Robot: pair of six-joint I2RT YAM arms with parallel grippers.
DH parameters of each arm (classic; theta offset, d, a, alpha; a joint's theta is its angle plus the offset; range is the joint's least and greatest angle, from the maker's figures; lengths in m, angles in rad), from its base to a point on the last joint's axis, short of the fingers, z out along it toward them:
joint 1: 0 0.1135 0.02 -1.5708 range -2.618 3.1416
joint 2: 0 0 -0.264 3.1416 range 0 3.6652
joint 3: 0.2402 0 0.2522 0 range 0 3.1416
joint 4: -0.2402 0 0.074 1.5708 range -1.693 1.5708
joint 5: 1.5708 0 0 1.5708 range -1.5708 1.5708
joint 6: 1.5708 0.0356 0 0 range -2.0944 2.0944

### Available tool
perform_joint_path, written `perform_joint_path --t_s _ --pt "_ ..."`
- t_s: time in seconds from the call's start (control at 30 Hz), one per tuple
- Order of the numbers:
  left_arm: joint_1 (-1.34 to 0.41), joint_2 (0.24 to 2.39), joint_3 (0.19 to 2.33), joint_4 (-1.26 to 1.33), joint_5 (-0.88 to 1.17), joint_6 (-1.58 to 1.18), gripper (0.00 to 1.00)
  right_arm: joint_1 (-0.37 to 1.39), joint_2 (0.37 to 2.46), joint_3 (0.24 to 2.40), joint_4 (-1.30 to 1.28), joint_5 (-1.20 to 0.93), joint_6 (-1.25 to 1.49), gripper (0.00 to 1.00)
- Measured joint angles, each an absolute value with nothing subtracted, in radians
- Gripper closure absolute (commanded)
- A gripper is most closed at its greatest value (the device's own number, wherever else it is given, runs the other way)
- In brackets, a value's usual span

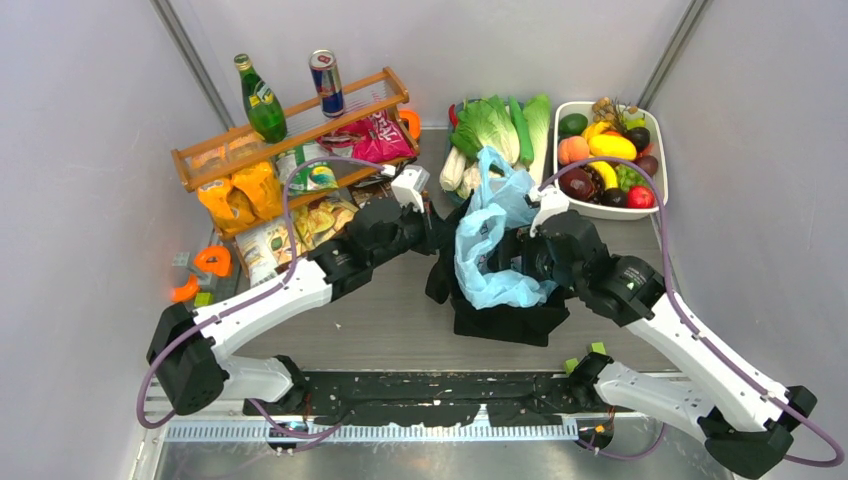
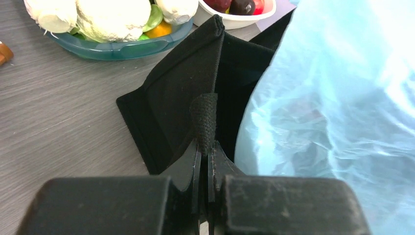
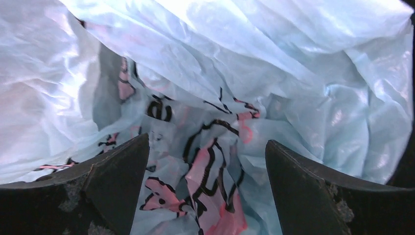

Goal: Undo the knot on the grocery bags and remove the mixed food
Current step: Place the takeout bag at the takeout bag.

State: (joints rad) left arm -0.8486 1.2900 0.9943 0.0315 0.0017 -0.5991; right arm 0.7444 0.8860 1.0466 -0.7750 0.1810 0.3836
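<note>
Left fingers (image 2: 188, 166) pinch the black tote's (image 2: 171, 93) strap (image 2: 204, 115); right fingers (image 3: 117, 171) spread against the light-blue bag (image 3: 293, 98) atop it.

**Camera layout**

Top external: high, behind the arm bases (image 1: 190, 370), looking down across the whole grey worktop (image 1: 400, 325). Left wrist: low, close, looking past the left hand (image 2: 204, 149) at the black fabric tote (image 2: 178, 93). Right wrist: nearest, frame filled by the thin light-blue plastic bag (image 3: 318, 63). Top and left wrist share both bags.
</note>
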Motion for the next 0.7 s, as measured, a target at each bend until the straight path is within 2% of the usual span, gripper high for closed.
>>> perform_joint_path --t_s 0.17,0.3,0.43,0.47,0.5,0.53,0.6,0.67,0.7 --pt "-0.849 1.283 0.994 0.032 0.003 -0.574 1.00 0.744 0.878 1.037 -0.805 0.212 0.373 0.00" --pt "-0.849 1.251 0.991 0.032 0.004 -0.559 1.00 0.744 0.893 0.938 -0.759 0.261 0.382 0.07" --pt "-0.848 1.237 0.991 0.031 0.030 -0.544 0.99 0.744 0.936 0.782 -0.662 0.333 0.413 0.01" --pt "-0.848 1.237 0.990 0.025 0.040 -0.542 0.91 0.744 0.949 0.751 -0.629 0.355 0.421 0.01" --pt "-0.848 1.237 0.988 0.024 0.050 -0.541 0.78 0.744 0.959 0.733 -0.606 0.371 0.426 0.01" --pt "-0.847 1.237 0.985 0.024 0.064 -0.540 0.59 0.744 0.972 0.717 -0.577 0.390 0.431 0.01" --pt "-0.844 1.235 0.981 0.033 0.092 -0.529 0.30 0.744 0.991 0.698 -0.524 0.412 0.439 0.01" --pt "-0.841 1.216 0.969 0.063 0.121 -0.527 0.13 0.744 1.003 0.690 -0.490 0.424 0.444 0.01" --pt "-0.841 1.195 0.957 0.079 0.138 -0.521 0.08 0.744 1.008 0.690 -0.479 0.428 0.444 0.01"
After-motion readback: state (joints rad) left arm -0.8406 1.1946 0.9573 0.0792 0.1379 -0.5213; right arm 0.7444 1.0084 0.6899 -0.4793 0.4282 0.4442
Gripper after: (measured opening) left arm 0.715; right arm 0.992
